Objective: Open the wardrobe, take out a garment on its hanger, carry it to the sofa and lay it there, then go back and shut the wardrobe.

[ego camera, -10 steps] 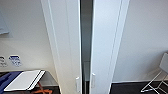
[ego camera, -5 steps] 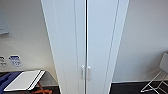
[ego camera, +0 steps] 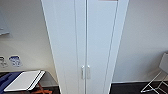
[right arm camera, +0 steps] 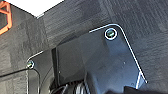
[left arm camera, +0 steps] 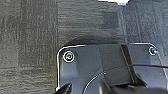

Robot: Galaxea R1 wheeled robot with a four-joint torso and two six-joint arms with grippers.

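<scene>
The wardrobe (ego camera: 85, 42) stands right in front of me in the head view, tall, narrow and white. Both of its doors are shut flush, and its two short silver handles (ego camera: 85, 72) sit side by side at the centre seam. The garment, the hanger and the sofa are hidden from these views. Both wrist views look down on dark grey carpet (left arm camera: 32, 37) (right arm camera: 140, 17) past my own dark plates.
A low table with a white board (ego camera: 23, 80) and orange legs stands at the wardrobe's left. A white wire-legged chair (ego camera: 160, 75) stands at the right edge. Pale walls run behind. An orange frame piece (right arm camera: 5, 17) shows over the carpet in the right wrist view.
The wardrobe doors, ajar with a dark gap one second ago, have come together and now stand shut.
</scene>
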